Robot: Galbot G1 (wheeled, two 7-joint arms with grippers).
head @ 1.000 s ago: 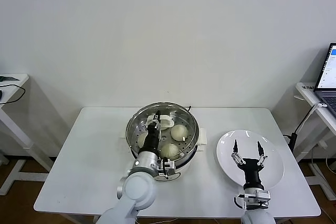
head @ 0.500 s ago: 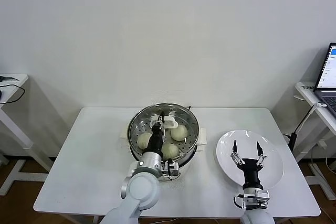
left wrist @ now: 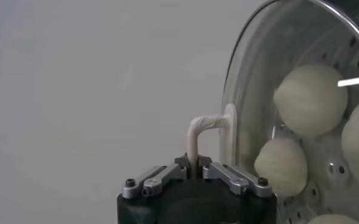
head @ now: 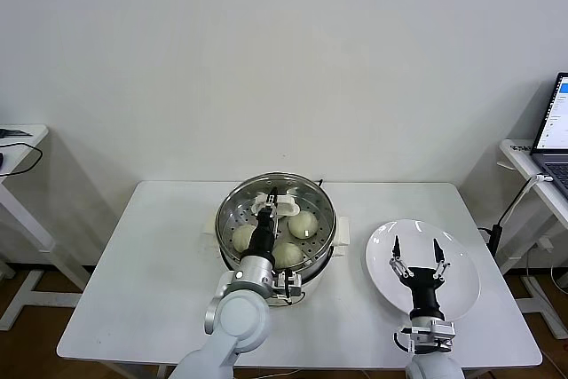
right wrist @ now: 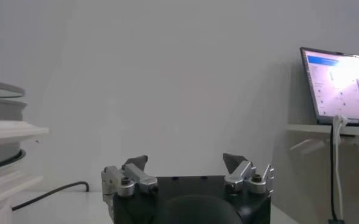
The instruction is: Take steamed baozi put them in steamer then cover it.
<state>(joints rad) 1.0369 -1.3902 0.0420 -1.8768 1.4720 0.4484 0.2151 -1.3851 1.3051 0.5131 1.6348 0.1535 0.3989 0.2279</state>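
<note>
A: Where are the small round cream-white pleated dough buns (head: 303, 224) now?

B: They lie inside the large round shiny stainless-steel steamer pot (head: 232, 199), on its perforated tray. In the head view I can count three; a fourth may be hidden under the arm, I cannot tell. The pot stands near the middle of the white worktop (head: 142, 281), a little toward the far edge.

A: And the round transparent glass lid with the cream-white handle (left wrist: 206, 125)?

B: The left end effector (head: 268, 212) is closed narrow on that handle. It holds the lid over the pot. Whether the metal rim already sits on the pot all around, I cannot tell.

A: So what is left?

B: In my judgement the loading is done, because the flat round white plate (head: 464, 259) near the right edge of the worktop is empty. What remains is to seat the lid fully and let the handle go.

A: The other arm?

B: The right end effector (head: 419, 263) hangs over the plate with its fingers wide and holds nothing.
</note>
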